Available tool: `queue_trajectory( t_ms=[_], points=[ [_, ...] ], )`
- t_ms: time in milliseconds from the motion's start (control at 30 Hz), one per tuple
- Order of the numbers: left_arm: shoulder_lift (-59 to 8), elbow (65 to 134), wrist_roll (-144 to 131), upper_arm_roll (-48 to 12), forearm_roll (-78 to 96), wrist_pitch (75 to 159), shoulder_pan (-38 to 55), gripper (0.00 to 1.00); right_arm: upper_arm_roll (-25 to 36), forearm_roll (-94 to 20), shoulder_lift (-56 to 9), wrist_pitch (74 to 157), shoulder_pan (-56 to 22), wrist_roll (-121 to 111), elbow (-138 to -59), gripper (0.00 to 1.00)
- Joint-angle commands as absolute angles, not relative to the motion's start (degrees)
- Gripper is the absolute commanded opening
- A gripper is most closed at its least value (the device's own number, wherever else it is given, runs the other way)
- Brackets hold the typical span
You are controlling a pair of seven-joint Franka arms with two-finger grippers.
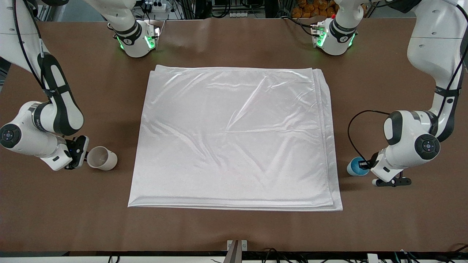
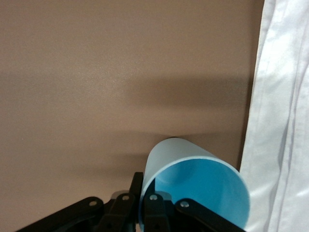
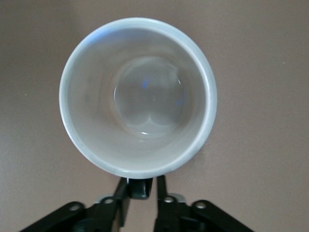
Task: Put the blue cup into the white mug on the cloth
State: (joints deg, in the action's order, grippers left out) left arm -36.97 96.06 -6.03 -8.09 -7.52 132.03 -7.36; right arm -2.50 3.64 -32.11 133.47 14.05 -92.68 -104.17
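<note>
The white cloth lies flat in the middle of the table. The white mug stands on the bare table beside the cloth, toward the right arm's end. My right gripper is low beside it. In the right wrist view my right gripper has its fingers on either side of the mug's black handle, with a small gap on one side. The blue cup sits on the table toward the left arm's end. My left gripper pinches the wall of the cup. In the left wrist view the left gripper has one finger inside the cup and one outside.
The brown table has bare strips at both ends of the cloth. The cloth's folded edge lies close beside the blue cup. A small metal bracket sits at the table edge nearest the front camera.
</note>
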Motion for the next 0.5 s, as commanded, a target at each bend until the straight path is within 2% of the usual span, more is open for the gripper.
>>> queue_trajectory(
  t_ms=[0, 167, 467],
  points=[
    [-36.9, 95.5, -6.8, -8.3, -7.9, 132.2, -7.4, 0.00, -3.0, 4.0, -32.2, 134.0, 14.6, -94.0, -104.2, 0.16],
    [-36.6, 94.9, -6.3, -8.4, -7.8, 132.1, -7.3, 0.00, -3.8, 3.4, -31.6, 133.7, 14.9, -94.4, -104.2, 0.09],
    [-35.8, 94.8, -6.3, -8.5, -7.8, 132.0, -7.3, 0.00, -7.1, 1.1, -27.3, 133.2, 15.0, -96.2, -104.2, 0.06]
  ],
)
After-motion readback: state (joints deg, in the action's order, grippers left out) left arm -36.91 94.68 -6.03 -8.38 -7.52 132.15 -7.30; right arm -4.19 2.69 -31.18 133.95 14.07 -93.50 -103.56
